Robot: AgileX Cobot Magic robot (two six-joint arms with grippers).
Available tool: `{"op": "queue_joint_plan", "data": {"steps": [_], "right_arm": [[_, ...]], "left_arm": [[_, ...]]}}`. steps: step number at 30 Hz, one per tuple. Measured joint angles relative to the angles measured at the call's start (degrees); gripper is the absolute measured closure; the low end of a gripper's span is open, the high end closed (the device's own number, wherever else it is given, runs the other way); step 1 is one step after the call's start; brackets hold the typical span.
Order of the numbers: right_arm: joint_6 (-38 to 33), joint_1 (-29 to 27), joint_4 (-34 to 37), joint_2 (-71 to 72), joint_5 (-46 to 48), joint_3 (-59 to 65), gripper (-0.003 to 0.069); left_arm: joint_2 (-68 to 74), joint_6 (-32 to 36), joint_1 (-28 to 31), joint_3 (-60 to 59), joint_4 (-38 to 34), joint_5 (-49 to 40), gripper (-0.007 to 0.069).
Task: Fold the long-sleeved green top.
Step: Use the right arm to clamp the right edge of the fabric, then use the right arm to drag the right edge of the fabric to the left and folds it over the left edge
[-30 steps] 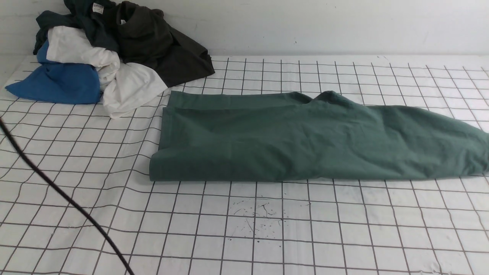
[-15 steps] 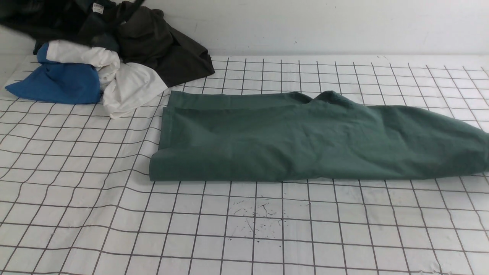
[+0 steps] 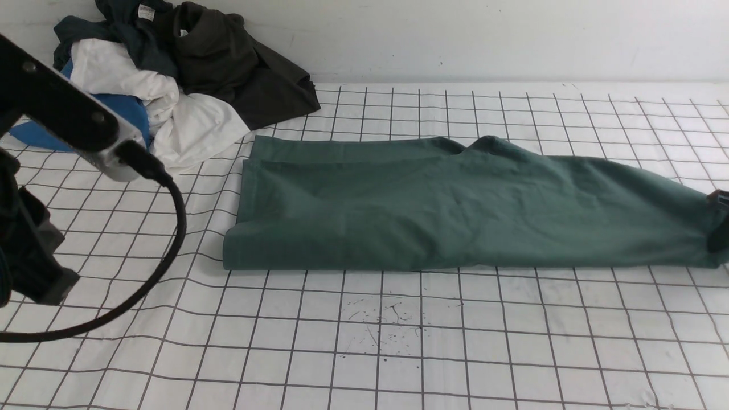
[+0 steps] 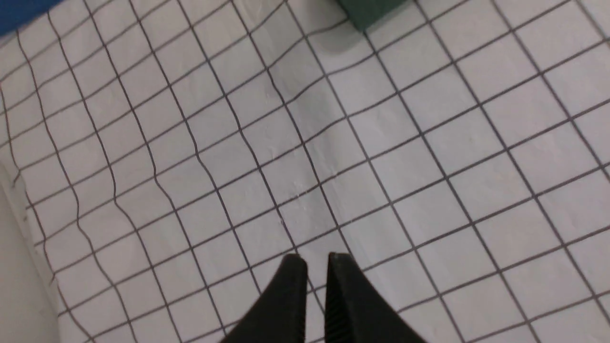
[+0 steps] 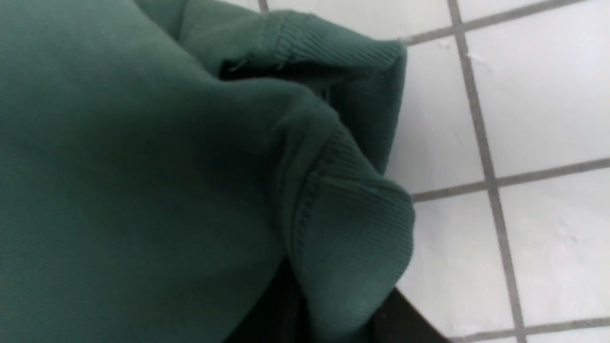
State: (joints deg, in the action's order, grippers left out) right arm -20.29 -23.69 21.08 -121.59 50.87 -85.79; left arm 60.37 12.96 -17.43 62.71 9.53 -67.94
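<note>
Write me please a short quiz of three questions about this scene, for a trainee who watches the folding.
1. True or false: the left gripper holds the green long-sleeved top.
2. What does the right gripper pinch? A: a ribbed edge of the top; B: a white label; C: nothing.
3. Where on the table is the pile of other clothes?
Key: 1 false; 2 A; 3 the far left corner.

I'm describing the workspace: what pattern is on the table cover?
The table cover is white with a thin dark grid; the left wrist view shows it best.
</note>
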Motion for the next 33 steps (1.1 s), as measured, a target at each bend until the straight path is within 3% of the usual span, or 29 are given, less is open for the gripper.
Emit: {"op": "queue_joint_plan", "data": {"steps": [3, 9, 12, 16, 17, 19, 20, 21, 22, 23, 24, 25, 27, 33], "right_arm": [[0.0, -0.3, -4.1, 2.7, 0.1, 0.3, 0.0638], [7.7, -3.1, -16.1, 11.9, -0.3, 0.4, 0.0642], [11.0, -3.2, -17.1, 16.2, -0.2, 0.4, 0.0642], [11.7, 1.6, -13.3, 22.7, -0.2, 0.4, 0.0642], [10.8, 6.9, -8.8, 25.7, -0.9, 0.4, 0.0642], [10.0, 10.3, -6.2, 27.1, -1.7, 0.4, 0.0642], [8.2, 17.1, -1.5, 28.7, -4.3, 0.4, 0.0642], [7.7, 18.7, -0.9, 28.7, -5.1, 0.4, 0.0642], [5.6, 25.0, 3.6, 28.8, -8.4, 0.4, 0.0642], [5.3, 25.7, 4.1, 28.8, -8.8, 0.4, 0.0642], [3.4, 31.0, 7.5, 27.8, -12.3, 0.4, 0.0642], [2.9, 32.5, 8.0, 27.5, -12.8, 0.4, 0.0642], [-0.5, 41.4, 15.0, 23.2, -20.3, 0.4, 0.0642], [-11.3, 54.1, 26.6, 8.3, -34.1, 0.4, 0.0622]], "left_arm": [[0.0, -2.8, 0.0, -1.6, 1.7, -1.2, 0.0578], [-0.7, -7.9, 0.0, -9.7, 1.9, -0.5, 0.0578], [-0.8, -8.1, 0.0, -13.7, 1.9, 2.2, 0.0578], [-0.8, -9.6, 0.0, -16.7, 1.8, 8.9, 0.0578], [-0.8, -10.9, 0.0, -17.0, 1.8, 13.7, 0.0578], [-0.8, -11.7, 0.0, -17.1, 1.8, 16.0, 0.0578], [-0.8, -13.3, 0.0, -17.1, 1.8, 19.4, 0.0578], [-0.8, -13.6, 0.0, -17.1, 1.8, 19.6, 0.0578], [-0.8, -14.9, 0.0, -17.1, 1.8, 20.5, 0.0578], [-0.8, -15.1, 0.0, -17.1, 1.8, 20.5, 0.0578], [-0.8, -15.7, 0.0, -17.1, 1.4, 20.5, 0.0578], [-0.8, -15.8, 0.0, -17.1, 1.4, 20.5, 0.0578], [-0.8, -16.0, 0.0, -17.1, 0.1, 20.5, 0.0578], [-0.8, -15.9, 0.0, -17.1, -2.1, 19.4, 0.0578]]}}
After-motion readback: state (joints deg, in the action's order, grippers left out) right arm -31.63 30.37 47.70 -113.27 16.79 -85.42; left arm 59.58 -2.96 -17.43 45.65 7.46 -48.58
